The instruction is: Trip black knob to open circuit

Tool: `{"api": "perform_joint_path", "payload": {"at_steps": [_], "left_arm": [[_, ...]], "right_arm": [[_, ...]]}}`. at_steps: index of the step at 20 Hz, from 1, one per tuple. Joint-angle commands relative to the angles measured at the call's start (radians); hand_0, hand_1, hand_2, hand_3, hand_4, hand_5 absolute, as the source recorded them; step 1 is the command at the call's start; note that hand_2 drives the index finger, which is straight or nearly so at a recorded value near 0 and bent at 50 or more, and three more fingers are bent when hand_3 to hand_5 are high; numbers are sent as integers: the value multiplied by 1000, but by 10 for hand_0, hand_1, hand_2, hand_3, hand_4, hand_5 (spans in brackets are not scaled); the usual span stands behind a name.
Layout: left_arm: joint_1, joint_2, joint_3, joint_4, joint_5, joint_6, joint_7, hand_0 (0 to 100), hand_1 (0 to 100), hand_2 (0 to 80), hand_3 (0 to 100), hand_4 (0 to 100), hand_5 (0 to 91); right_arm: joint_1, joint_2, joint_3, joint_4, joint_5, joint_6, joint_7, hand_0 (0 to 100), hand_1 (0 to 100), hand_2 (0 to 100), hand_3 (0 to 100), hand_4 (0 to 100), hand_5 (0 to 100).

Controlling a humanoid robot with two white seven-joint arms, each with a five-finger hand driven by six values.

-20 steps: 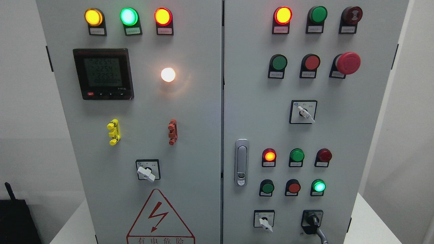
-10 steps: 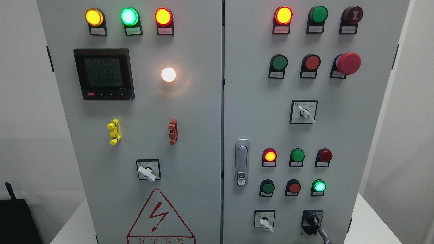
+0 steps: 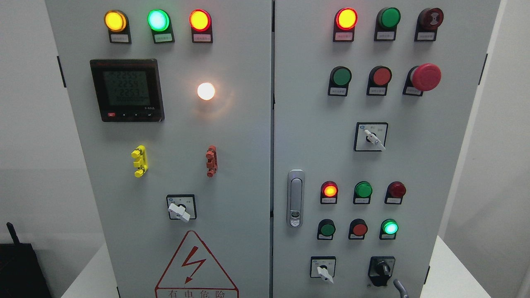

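The black knob [image 3: 381, 270] sits at the lower right of the grey cabinet's right door [image 3: 418, 165], on a black square plate. Its grip stands upright. A small grey part of my right hand [image 3: 401, 288] shows at the bottom edge, just below and right of the knob and apart from it. The rest of that hand is out of the picture. My left hand is not in view.
A white selector switch [image 3: 324, 272] sits left of the knob, with lit green [image 3: 389, 227] and red [image 3: 329, 190] lamps above it. A red mushroom button [image 3: 425, 77] juts out at the upper right. A door handle [image 3: 295, 198] stands near the middle seam. A black box [image 3: 20, 269] is at the lower left.
The black knob's grip has turned from tilted toward the lower right to upright. My right hand, which was touching the knob's lower edge, has dropped down and right, away from it.
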Motion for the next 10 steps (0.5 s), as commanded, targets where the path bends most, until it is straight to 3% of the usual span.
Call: {"api": "perform_joint_path", "payload": {"at_steps": [1, 10], "left_arm": [[-4, -2, 1, 0, 2, -2, 0, 120, 389, 0, 0, 0, 0], [-4, -2, 1, 0, 2, -2, 0, 120, 389, 0, 0, 0, 0]], "right_arm": [[-1, -2, -4, -31, -3, -14, 8, 0, 99, 38, 1000, 1000, 977], [59, 10, 7, -89, -3, -14, 5, 0, 102, 30, 1000, 982, 940]]}}
